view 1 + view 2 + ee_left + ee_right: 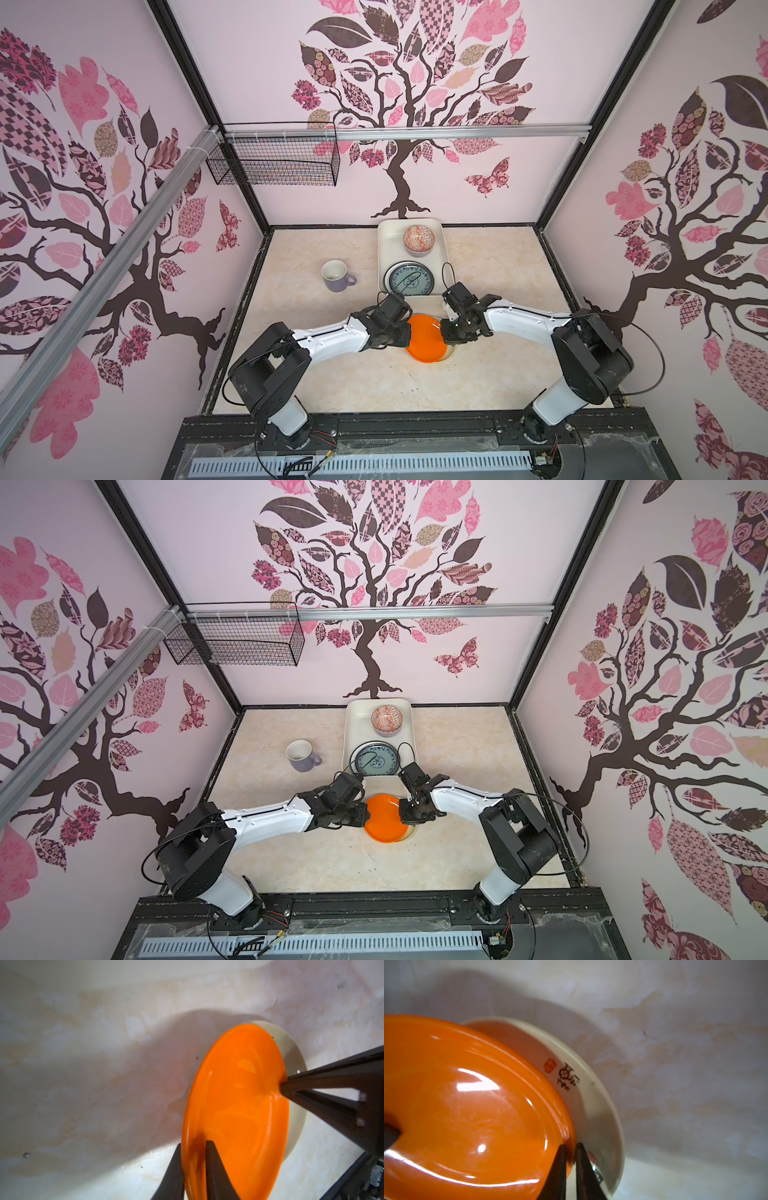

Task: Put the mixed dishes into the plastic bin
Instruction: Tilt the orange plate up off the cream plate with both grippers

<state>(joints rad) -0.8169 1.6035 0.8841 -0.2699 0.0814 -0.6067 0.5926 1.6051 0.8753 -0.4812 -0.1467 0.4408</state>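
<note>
Orange plate (424, 340), glossy, round and shallow-rimmed, is seen over a cream lettered plate (591, 1101); opposite rims are clamped by left fingers (218, 1176) and right fingers (584, 1174).

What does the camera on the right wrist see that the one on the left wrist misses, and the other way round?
Only the right wrist view: dark lettering and a red stamp on the cream plate under the orange plate.
Only the left wrist view: the left gripper and the right gripper clearly together, pinching opposite sides of the orange rim; the cream plate is just a plain sliver.
Both: the orange plate overlapping the cream plate on the marbled tabletop, with that arm's own gripper closed on its rim.
</note>
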